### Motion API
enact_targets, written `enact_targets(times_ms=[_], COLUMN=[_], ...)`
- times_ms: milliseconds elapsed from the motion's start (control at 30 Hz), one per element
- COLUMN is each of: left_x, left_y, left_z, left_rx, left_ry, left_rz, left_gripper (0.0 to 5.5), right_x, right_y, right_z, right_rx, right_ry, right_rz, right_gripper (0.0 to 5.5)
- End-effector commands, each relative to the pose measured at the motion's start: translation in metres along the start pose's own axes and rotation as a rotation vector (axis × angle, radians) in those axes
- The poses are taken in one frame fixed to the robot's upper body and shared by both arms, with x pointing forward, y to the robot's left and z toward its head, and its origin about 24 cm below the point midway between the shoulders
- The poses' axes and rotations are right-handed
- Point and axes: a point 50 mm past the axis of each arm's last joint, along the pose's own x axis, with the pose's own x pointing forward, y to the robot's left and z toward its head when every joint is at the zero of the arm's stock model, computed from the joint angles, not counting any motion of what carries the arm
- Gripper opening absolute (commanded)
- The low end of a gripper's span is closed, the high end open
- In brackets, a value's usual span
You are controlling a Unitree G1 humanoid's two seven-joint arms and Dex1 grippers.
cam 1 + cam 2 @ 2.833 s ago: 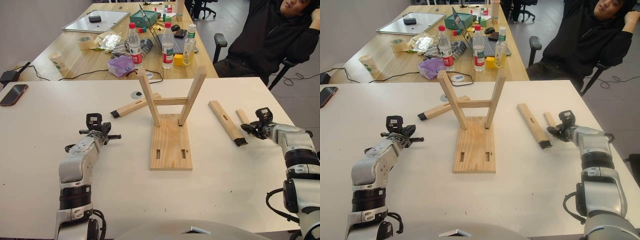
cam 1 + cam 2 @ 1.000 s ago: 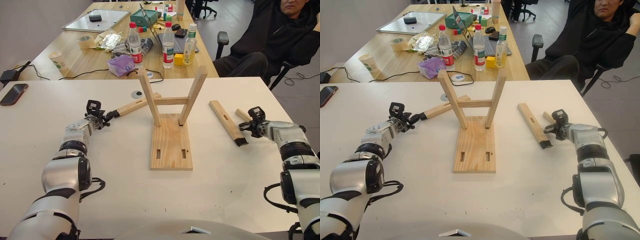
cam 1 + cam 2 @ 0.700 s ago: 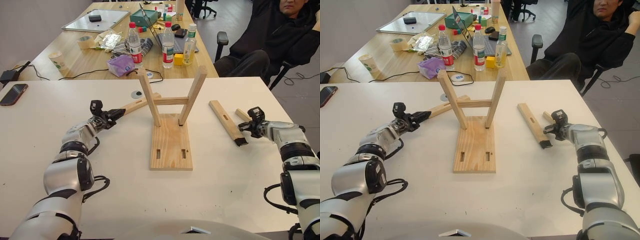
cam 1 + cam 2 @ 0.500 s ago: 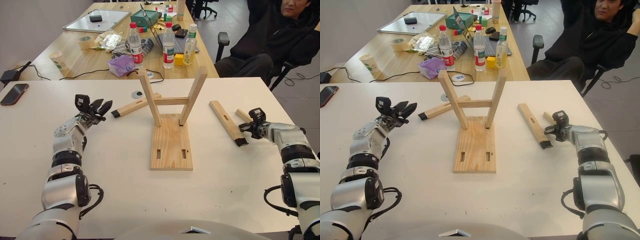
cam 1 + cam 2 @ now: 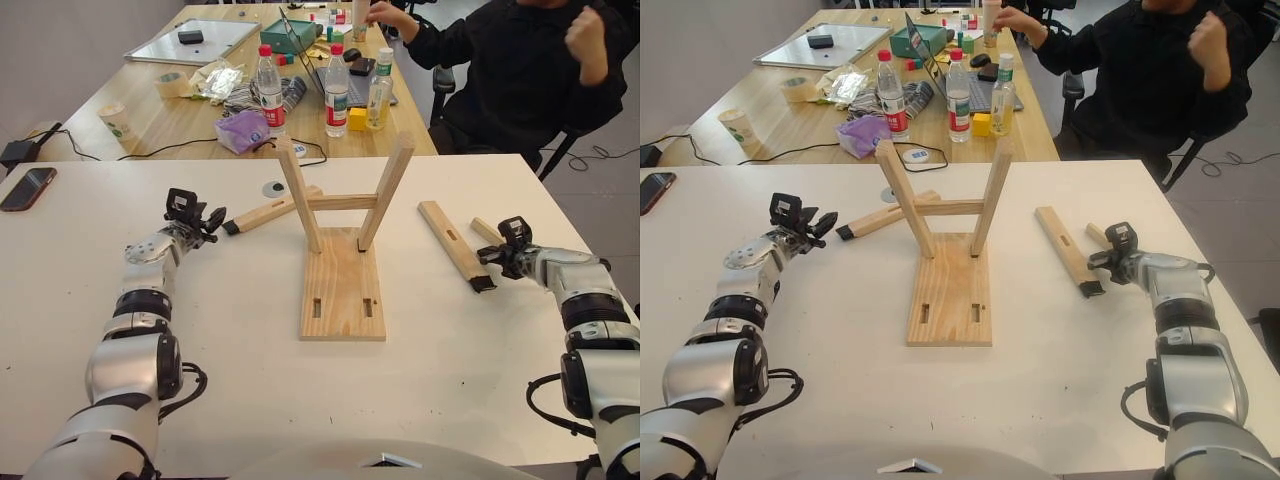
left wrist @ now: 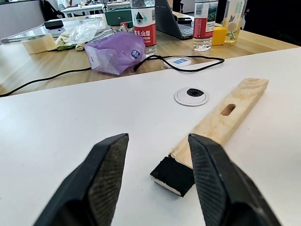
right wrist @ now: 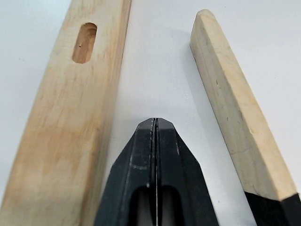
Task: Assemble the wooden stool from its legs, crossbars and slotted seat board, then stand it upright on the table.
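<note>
Left wrist view: my left gripper point(image 6: 157, 141) gapes wide and empty, with the black-capped end of a loose leg point(image 6: 221, 117) just ahead of its fingertips. My right gripper point(image 7: 155, 123) is pressed closed on nothing, its tip between a slotted leg point(image 7: 61, 117) and a short wooden bar point(image 7: 235, 108) near the desk's point(image 5: 250, 340) right edge.

White desk point(image 5: 250, 400), matte, with a round cable grommet point(image 5: 271, 189) near its far edge. Wooden desk point(image 5: 150, 125) butted behind it, cluttered: water bottles point(image 5: 268, 85), laptop point(image 5: 300, 40), whiteboard point(image 5: 192, 42). Grey wall point(image 5: 60, 40) at left. Grey floor point(image 5: 615, 185) past the right edge. Light even, indoor.
</note>
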Motion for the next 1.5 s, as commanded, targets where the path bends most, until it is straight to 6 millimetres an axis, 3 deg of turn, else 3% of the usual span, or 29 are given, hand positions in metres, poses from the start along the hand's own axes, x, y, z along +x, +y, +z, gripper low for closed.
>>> enact_targets(times_ms=[33, 433, 700, 1300, 1500], left_x=[-0.012, 0.010, 0.011, 0.009, -0.001], left_y=[-0.007, -0.004, 0.013, 0.015, 0.025], left_z=[-0.016, -0.001, -0.002, -0.005, -0.007], left_rx=[0.007, -0.008, -0.036, -0.049, -0.020], left_ry=[0.012, 0.027, 0.142, 0.155, 0.101], left_rz=[-0.023, 0.112, 0.323, 0.292, 0.289], left_gripper=[2.32, 2.32, 2.32, 2.32, 2.32], right_x=[0.010, 0.011, 0.013, 0.015, 0.014], right_y=[0.014, 0.015, 0.017, 0.020, 0.021], right_z=[-0.034, -0.032, -0.031, -0.024, -0.029], right_rx=[0.053, 0.054, 0.045, 0.007, 0.018], right_ry=[0.108, 0.101, 0.103, 0.112, 0.117], right_rz=[0.032, 0.030, 0.042, 0.070, 0.068], right_gripper=[0.00, 0.00, 0.00, 0.00, 0.00])
